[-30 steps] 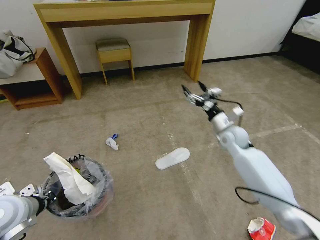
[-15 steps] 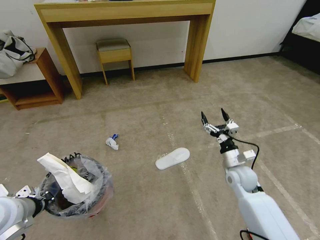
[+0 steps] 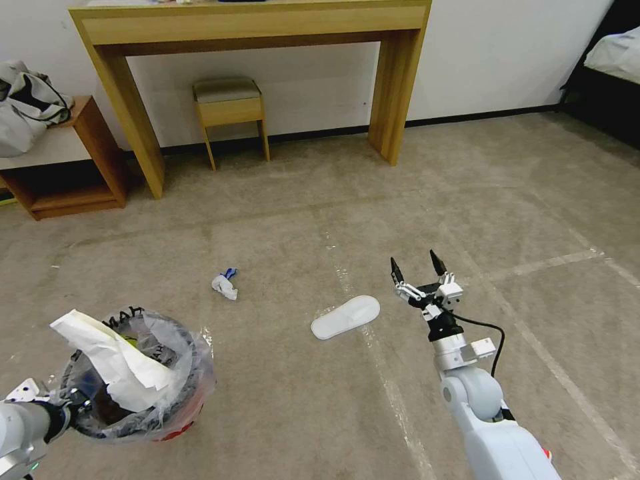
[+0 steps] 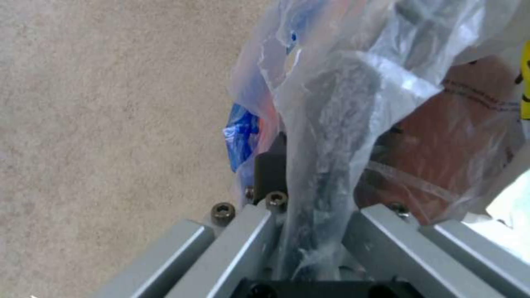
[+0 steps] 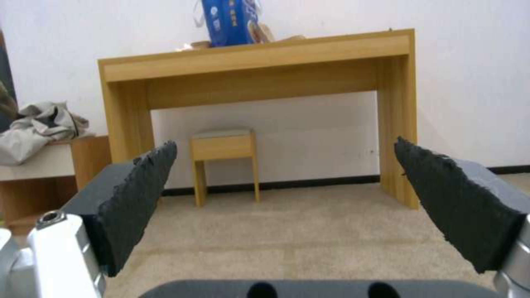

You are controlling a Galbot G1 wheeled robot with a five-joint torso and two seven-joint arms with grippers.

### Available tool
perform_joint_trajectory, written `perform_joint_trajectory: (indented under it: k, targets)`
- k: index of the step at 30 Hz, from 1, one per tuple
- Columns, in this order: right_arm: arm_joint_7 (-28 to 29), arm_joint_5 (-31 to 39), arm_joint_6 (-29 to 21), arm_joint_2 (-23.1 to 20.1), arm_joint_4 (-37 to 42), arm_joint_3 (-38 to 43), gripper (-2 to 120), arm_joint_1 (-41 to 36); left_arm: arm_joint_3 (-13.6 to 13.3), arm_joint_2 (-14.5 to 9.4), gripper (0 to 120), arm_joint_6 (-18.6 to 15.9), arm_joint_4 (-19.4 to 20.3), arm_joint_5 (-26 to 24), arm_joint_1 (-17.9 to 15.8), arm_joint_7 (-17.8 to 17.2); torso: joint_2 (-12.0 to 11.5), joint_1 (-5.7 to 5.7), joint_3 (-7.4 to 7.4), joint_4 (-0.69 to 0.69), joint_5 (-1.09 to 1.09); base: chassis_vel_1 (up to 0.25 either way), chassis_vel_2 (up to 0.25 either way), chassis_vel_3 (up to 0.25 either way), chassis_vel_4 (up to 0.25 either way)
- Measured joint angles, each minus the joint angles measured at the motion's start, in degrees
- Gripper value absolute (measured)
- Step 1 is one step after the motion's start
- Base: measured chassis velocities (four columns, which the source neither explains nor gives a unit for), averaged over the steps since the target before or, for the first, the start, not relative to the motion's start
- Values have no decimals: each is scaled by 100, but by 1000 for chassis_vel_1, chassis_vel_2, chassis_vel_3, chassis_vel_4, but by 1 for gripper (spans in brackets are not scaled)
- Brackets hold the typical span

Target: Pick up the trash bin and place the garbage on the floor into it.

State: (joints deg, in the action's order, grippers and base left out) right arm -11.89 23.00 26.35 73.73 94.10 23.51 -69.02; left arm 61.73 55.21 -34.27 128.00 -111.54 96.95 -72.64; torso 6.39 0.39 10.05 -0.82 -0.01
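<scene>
The trash bin (image 3: 175, 393), a small red bucket lined with a clear bag, hangs low at the lower left of the head view. A large crumpled white paper (image 3: 110, 357) sticks out of it. My left gripper (image 3: 67, 408) is shut on its rim; the left wrist view shows the left gripper (image 4: 309, 165) clamped on the bag-covered rim beside the bin's red wall (image 4: 458, 136). A small piece of garbage, a white and blue crumple (image 3: 225, 285), lies on the carpet beyond the bin. My right gripper (image 3: 417, 267) is open and holds nothing, just right of a white slipper (image 3: 345, 316). In its wrist view the right gripper (image 5: 284, 182) faces the desk.
A wooden desk (image 3: 253, 30) with a small stool (image 3: 230, 107) under it stands against the far wall. A low shelf (image 3: 67, 167) with a grey-white bundle (image 3: 27, 100) is at the far left. A bed (image 3: 617, 57) is at the far right. A red scrap (image 3: 548, 453) shows by my right arm.
My right arm has drawn back and down from mid-floor to just right of the slipper, gripper still open. The bin in my left gripper has shifted slightly left and nearer.
</scene>
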Motion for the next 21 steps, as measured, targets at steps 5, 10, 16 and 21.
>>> perform_joint_trajectory:
  k: [5, 10, 16, 21]
  targets:
    - [-41, -45, 63, 18, -89, -12, 100, 12, -4, 1, 0, 23, -3, -11, -27, 0, 0, 0, 0, 0, 0, -35, 46, 23, -46]
    - [-41, -107, 133, 33, -160, -23, 100, 43, -7, -2, 0, 39, -22, -22, -44, -11, 0, 1, 1, 0, 1, -115, 112, 124, -124]
    - [-39, -137, 156, 56, -227, -26, 100, 73, -21, 25, 0, 43, -60, 9, -53, -29, -1, 1, 2, 0, 1, -136, 142, 134, -129]
    - [-40, -143, 160, 76, -276, -46, 100, 106, -64, 28, 0, 55, -80, 29, -100, -2, -1, 1, 1, 0, 1, -108, 110, 104, -100]
